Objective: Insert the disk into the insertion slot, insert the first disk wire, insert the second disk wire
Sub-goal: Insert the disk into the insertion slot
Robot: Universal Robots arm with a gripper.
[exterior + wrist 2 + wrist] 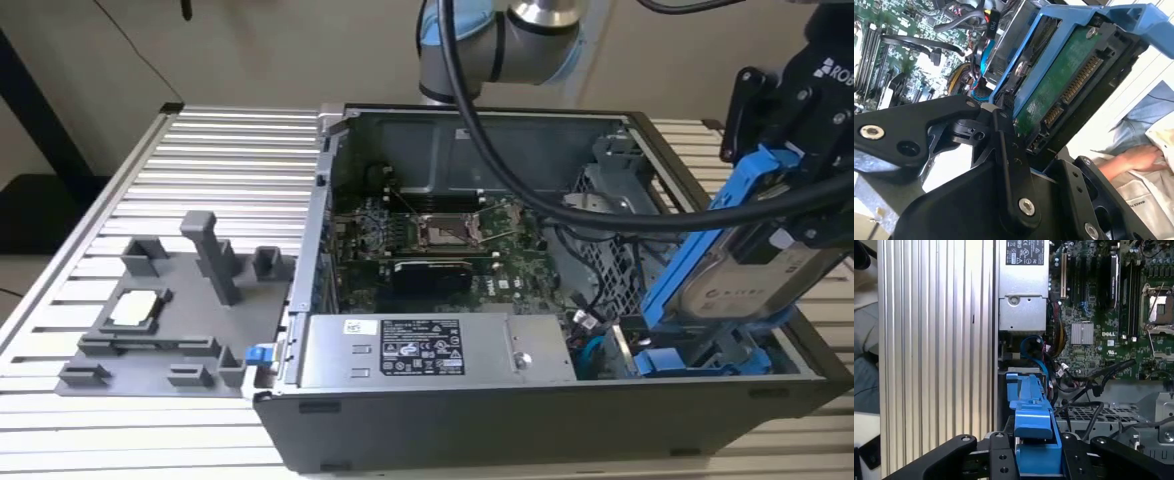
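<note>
Hand (790,212): clamped on disk (754,275), upper end
Disk axis: 1-to-7 o'clock, exterior view
Insertion slot (634,310): 7 o'clock from hand

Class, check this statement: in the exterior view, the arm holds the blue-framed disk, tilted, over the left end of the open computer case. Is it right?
One detail is wrong: the side. In the exterior view, the gripper holds the blue-framed disk, tilted, over the right end of the open computer case, not the left. The rest of the statement stands.
</note>
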